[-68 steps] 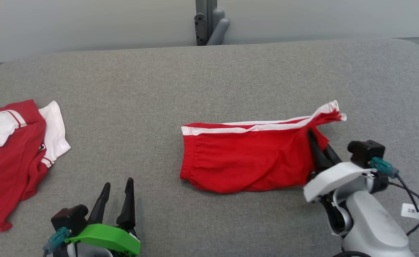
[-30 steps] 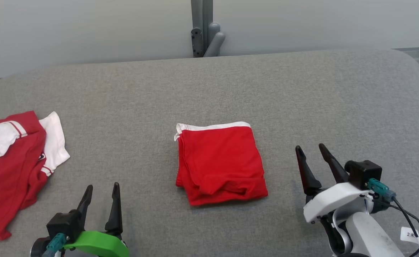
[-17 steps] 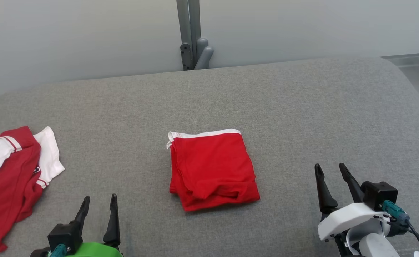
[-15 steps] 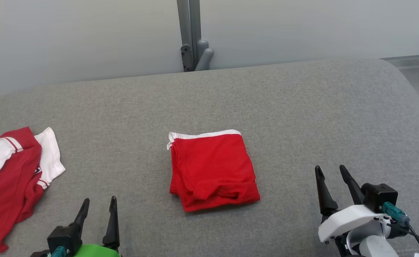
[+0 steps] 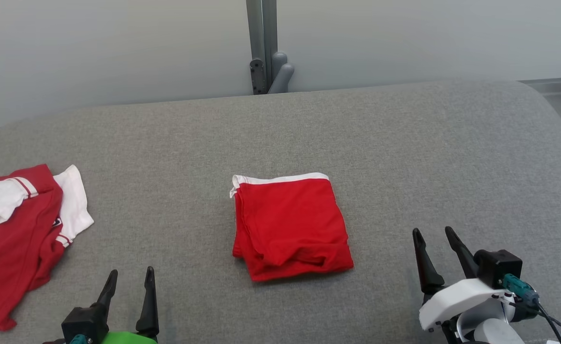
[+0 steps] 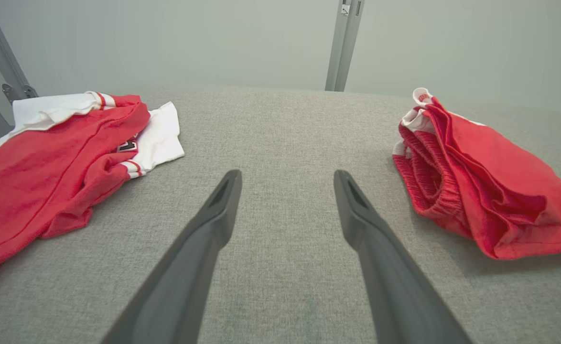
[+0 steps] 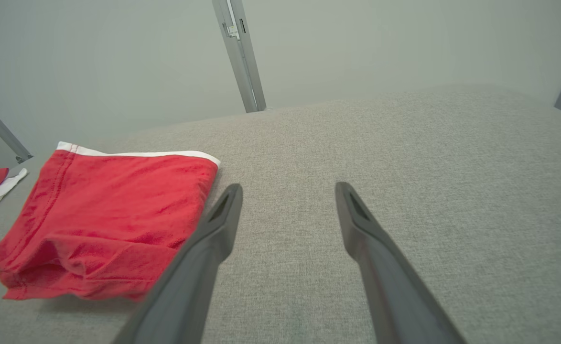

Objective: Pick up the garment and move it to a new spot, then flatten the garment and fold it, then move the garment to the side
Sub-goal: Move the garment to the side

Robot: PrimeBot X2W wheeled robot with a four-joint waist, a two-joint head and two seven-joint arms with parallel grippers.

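The garment, red shorts with a white stripe (image 5: 290,224), lies folded into a rough square at the middle of the grey table (image 5: 404,153). In the left wrist view the shorts (image 6: 481,181) are off to the right; in the right wrist view the shorts (image 7: 108,210) are off to the left. My left gripper (image 5: 131,277) stands open near the front edge, left of the shorts, holding nothing. My right gripper (image 5: 433,235) stands open to the right of the shorts, apart from them, also with nothing in it.
A red and white shirt (image 5: 17,229) lies crumpled at the table's left edge, also seen as the shirt (image 6: 56,153) in the left wrist view. A grey post with a bracket (image 5: 266,48) rises behind the far edge before a pale wall.
The shorts went from one long strip, with my right gripper at their right end, to a folded square. My right gripper drew back toward the front edge. The camera has shifted slightly.
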